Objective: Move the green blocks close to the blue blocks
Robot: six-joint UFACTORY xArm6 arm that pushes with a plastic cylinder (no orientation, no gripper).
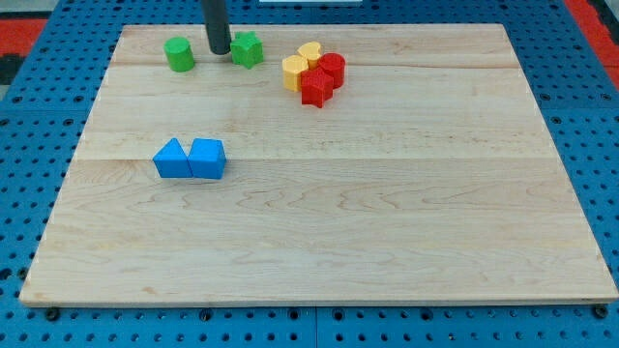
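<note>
Two green blocks lie near the view's top left: a green cylinder-like block [179,54] and a green star-like block [247,48]. My tip [219,50] stands between them, close to the left side of the star-like one. Two blue blocks sit together at the view's left middle: a blue triangular block [172,159] and a blue cube-like block [207,159], touching each other. They are well below the green blocks.
A cluster of two yellow blocks [296,72] [309,53] and two red blocks [315,88] [332,69] sits right of the green star-like block. The wooden board [387,213] lies on a blue pegboard surface.
</note>
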